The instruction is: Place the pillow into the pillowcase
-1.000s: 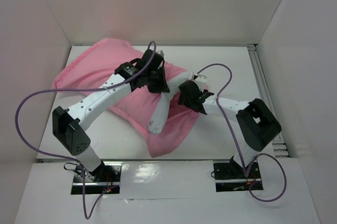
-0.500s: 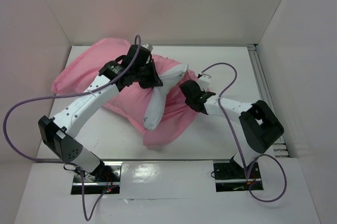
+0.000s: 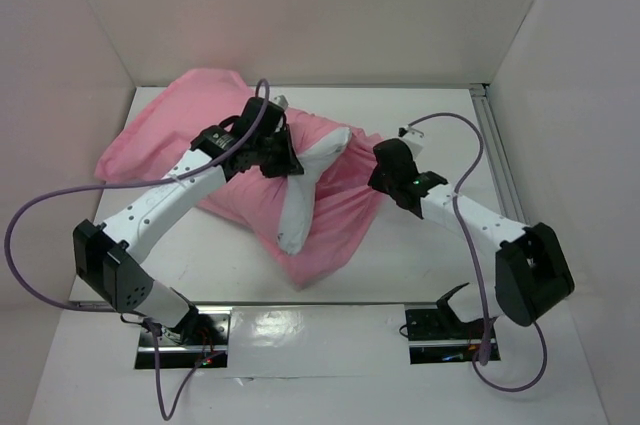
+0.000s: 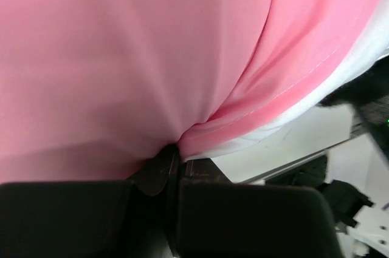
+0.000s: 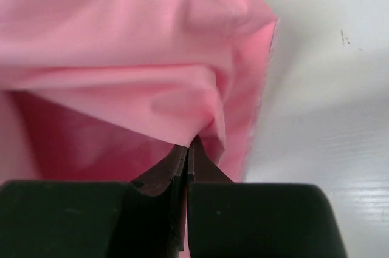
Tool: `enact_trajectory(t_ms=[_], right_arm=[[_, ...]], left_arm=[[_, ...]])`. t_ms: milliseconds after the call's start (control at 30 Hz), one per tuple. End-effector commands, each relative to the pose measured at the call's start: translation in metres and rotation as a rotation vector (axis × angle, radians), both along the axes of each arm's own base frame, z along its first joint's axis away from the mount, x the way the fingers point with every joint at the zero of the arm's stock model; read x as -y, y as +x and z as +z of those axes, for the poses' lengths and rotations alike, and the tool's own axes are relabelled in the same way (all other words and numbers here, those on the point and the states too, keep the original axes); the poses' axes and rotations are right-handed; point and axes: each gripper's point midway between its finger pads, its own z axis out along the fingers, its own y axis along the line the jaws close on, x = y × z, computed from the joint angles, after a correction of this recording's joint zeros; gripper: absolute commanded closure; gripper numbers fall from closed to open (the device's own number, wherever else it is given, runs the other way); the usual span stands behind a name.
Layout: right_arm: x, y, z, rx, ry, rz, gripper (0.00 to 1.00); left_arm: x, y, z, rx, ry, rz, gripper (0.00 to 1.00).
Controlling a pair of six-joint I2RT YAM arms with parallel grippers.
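The pink pillowcase (image 3: 170,135) lies crumpled from the back left towards the table's middle. The white pillow (image 3: 300,200) shows as a long strip through its opening, the rest being covered by pink cloth. My left gripper (image 3: 284,162) is shut on the pillowcase's hem beside the pillow's middle. In the left wrist view the left gripper (image 4: 176,150) pinches pink pillowcase fabric (image 4: 121,57), with the pillow (image 4: 364,51) just under the hem. My right gripper (image 3: 380,173) is shut on the pillowcase's right edge. The right wrist view shows the right gripper (image 5: 189,144) clamping a fold of the pillowcase (image 5: 121,39).
White walls enclose the table (image 3: 200,255) on the left, back and right. A metal rail (image 3: 497,155) runs along the right side. Purple cables (image 3: 40,205) loop off both arms. Bare table (image 5: 328,88) lies to the right of the pillowcase.
My right gripper has shut on the pillowcase's right edge, and its arm has stretched out to the right. The left arm has shifted left with the hem.
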Motion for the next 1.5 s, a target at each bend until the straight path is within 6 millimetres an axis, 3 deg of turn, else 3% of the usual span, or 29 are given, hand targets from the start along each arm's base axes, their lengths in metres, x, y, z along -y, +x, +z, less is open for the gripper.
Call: enact_trajectory(t_ms=[0,167,200,267,400,533,567,667,800,867,933,1033,1067,1100,1233,1300,1467], right_arm=[[0.024,0.005,0.051,0.116,0.01,-0.036,1.0],[0.02,0.018,0.125,0.318,0.142,0.026,1.0],[0.011,0.023,0.143,0.364,0.189,0.067,1.0],[0.01,0.026,0.165,0.423,0.221,0.082,1.0],[0.016,0.036,0.188,0.498,0.286,0.061,1.0],[0.027,0.057,0.19,0.504,0.32,0.05,1.0],[0.032,0.059,0.2,0.521,0.349,0.056,1.0],[0.036,0.063,0.225,0.588,0.395,0.079,1.0],[0.02,0.042,0.277,0.695,0.448,0.21,1.0],[0.012,0.027,0.297,0.734,0.468,0.281,1.0],[0.007,0.016,0.304,0.745,0.48,0.327,1.0],[0.002,0.014,0.285,0.684,0.466,0.359,1.0],[-0.001,0.012,0.277,0.657,0.47,0.373,1.0],[-0.001,0.013,0.269,0.637,0.461,0.372,1.0],[-0.004,0.013,0.243,0.573,0.43,0.4,1.0],[-0.008,0.012,0.237,0.552,0.426,0.425,1.0],[-0.013,0.012,0.22,0.497,0.411,0.463,1.0]], left_arm=[[-0.022,0.003,-0.033,-0.036,0.174,-0.027,1.0],[-0.006,-0.021,-0.068,-0.121,0.292,-0.223,1.0],[-0.003,-0.026,-0.077,-0.149,0.311,-0.239,1.0],[0.006,-0.034,-0.081,-0.14,0.335,-0.287,1.0],[0.012,-0.046,-0.09,-0.156,0.377,-0.345,1.0],[0.013,-0.064,-0.104,-0.193,0.405,-0.438,1.0],[0.013,-0.074,-0.114,-0.22,0.433,-0.472,1.0],[0.003,-0.08,-0.133,-0.258,0.544,-0.464,1.0],[-0.005,-0.079,-0.161,-0.314,0.643,-0.436,1.0],[-0.003,-0.075,-0.164,-0.303,0.668,-0.436,1.0],[0.003,-0.071,-0.158,-0.287,0.648,-0.419,1.0],[0.023,-0.06,-0.117,-0.184,0.561,-0.415,1.0],[0.034,-0.051,-0.095,-0.126,0.516,-0.405,0.95],[0.031,-0.05,-0.076,-0.096,0.51,-0.393,0.72],[0.048,-0.039,-0.01,0.055,0.4,-0.382,0.23],[0.056,-0.034,0.024,0.136,0.334,-0.378,0.16],[0.068,-0.012,0.068,0.285,0.248,-0.302,0.15]])
